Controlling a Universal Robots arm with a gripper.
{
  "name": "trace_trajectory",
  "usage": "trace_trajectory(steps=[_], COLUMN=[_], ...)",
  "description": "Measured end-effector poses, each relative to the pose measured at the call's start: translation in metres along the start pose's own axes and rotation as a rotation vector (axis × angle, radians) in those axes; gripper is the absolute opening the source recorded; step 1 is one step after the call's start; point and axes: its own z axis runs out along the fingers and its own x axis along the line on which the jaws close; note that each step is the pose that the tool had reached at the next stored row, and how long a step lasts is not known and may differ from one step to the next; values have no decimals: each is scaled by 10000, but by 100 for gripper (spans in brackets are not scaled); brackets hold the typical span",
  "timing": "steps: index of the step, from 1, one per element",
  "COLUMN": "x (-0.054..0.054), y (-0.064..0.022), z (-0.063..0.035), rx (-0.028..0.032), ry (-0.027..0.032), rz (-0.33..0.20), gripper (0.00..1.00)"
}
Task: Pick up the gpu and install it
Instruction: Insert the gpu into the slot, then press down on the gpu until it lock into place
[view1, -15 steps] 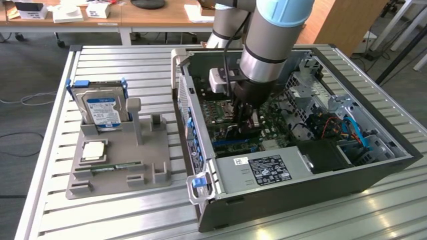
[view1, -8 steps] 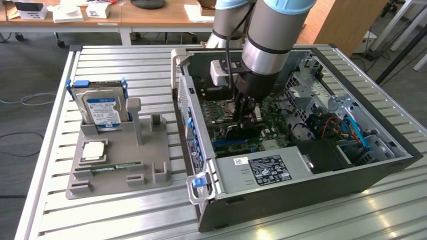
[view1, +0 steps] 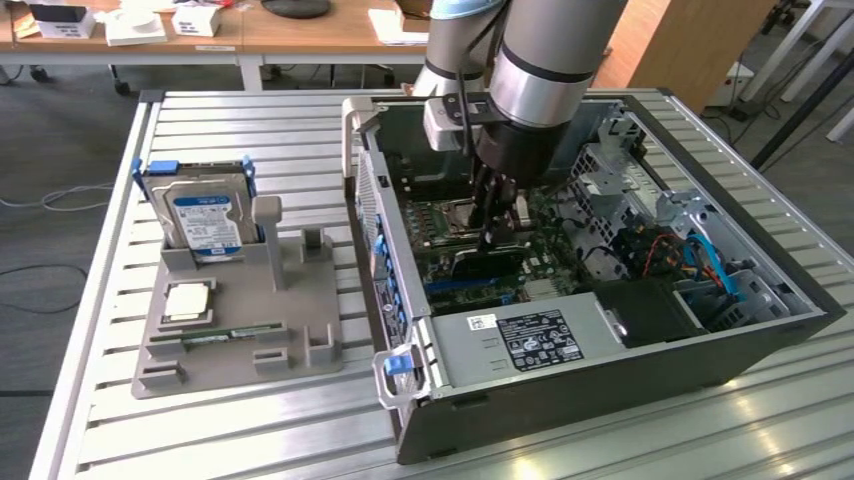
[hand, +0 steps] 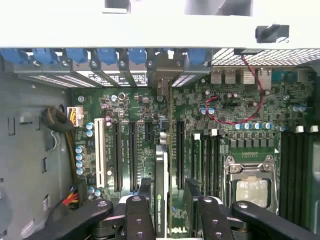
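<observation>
1. The gripper (view1: 499, 235) is positioned inside the open computer case (view1: 747, 345), directly above the motherboard (hand: 230, 130).
2. The gpu (hand: 161, 192) is edge-on between the black fingers (hand: 139, 220), standing upright over an expansion slot (hand: 179, 152).
3. The jaws are open, clear of the card's two faces.
4. The hard drive (view1: 204, 222) stands in the grey holder (view1: 234, 330) outside the case.

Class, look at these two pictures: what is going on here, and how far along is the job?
A robot arm has reached down into an open computer case on a slatted table. Its gripper straddles the gpu, which stands on edge over the motherboard's expansion slots, its bracket end toward the rear slot covers. Whether the card is fully seated cannot be told. On the exterior view's left, a grey holder carries a hard drive.
</observation>
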Motion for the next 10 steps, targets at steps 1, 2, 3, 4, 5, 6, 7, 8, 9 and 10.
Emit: trace_trajectory(steps=[1, 2, 3, 4, 5, 6, 7, 8, 9, 10], x=[0, 0, 0, 0, 0, 0, 0, 0, 0, 0], y=[0, 0, 0, 0, 0, 0, 0, 0, 0, 0], z=[0, 0, 0, -1, -1, -1, -1, -1, -1, -1], rx=[0, -1, -1, 0, -1, -1, -1, -1, -1, -1], ry=[0, 0, 1, 2, 2, 2, 2, 2, 2, 2], rz=[0, 0, 0, 1, 0, 0, 0, 1, 0, 0], gripper=[40, 40, 40, 40, 40, 40, 40, 40, 40, 40])
